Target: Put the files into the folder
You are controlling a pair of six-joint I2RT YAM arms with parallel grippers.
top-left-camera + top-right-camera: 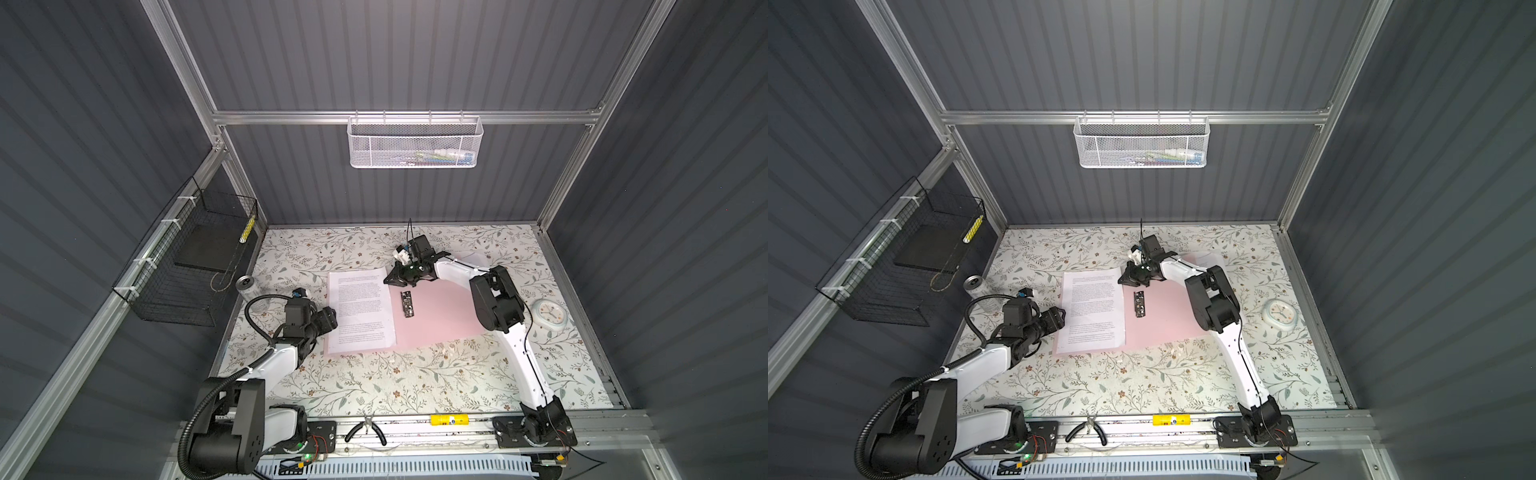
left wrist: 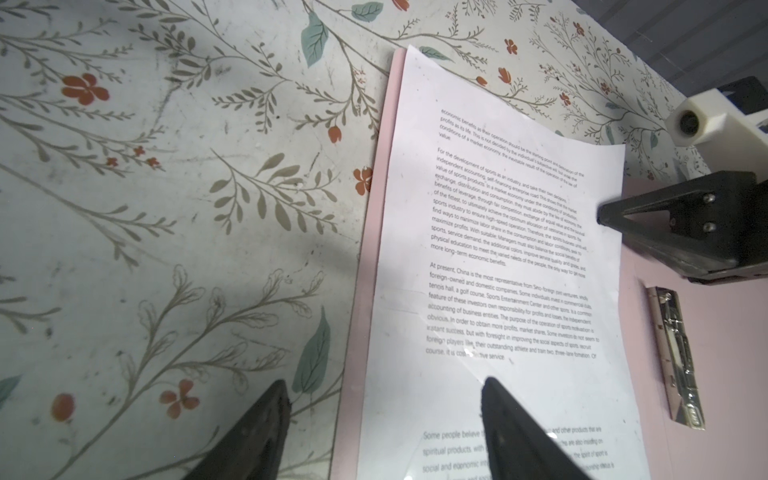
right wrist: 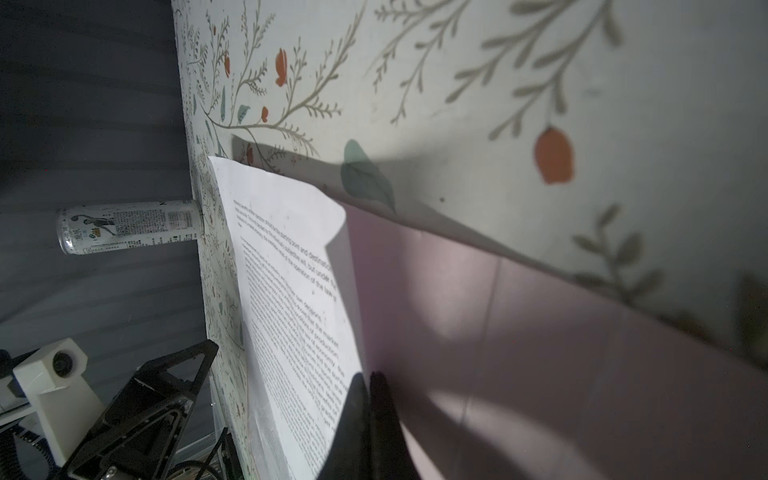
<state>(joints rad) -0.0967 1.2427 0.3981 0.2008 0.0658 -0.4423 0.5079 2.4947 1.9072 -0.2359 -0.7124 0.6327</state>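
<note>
The pink folder (image 1: 440, 309) lies open on the floral table in both top views, with its dark clip (image 1: 406, 304) near the spine. The files (image 1: 360, 309), white printed sheets, cover its left leaf. Another white sheet (image 1: 473, 259) pokes out under the right arm at the folder's far corner. My left gripper (image 2: 384, 415) is open and straddles the left edge of the folder and files, one finger (image 2: 266, 419) over the table, the other over the paper. My right gripper (image 3: 370, 384) is shut on the right edge of the files (image 3: 291, 291) near the far corner, and that edge curls up off the pink leaf (image 3: 519, 332).
A drink can (image 1: 249, 286) stands left of the folder by the wall. A white clock (image 1: 550, 316) lies at the right. A black wire basket (image 1: 187, 266) hangs on the left wall and a white mesh basket (image 1: 415, 141) on the back wall. Pliers (image 1: 368, 432) lie on the front rail.
</note>
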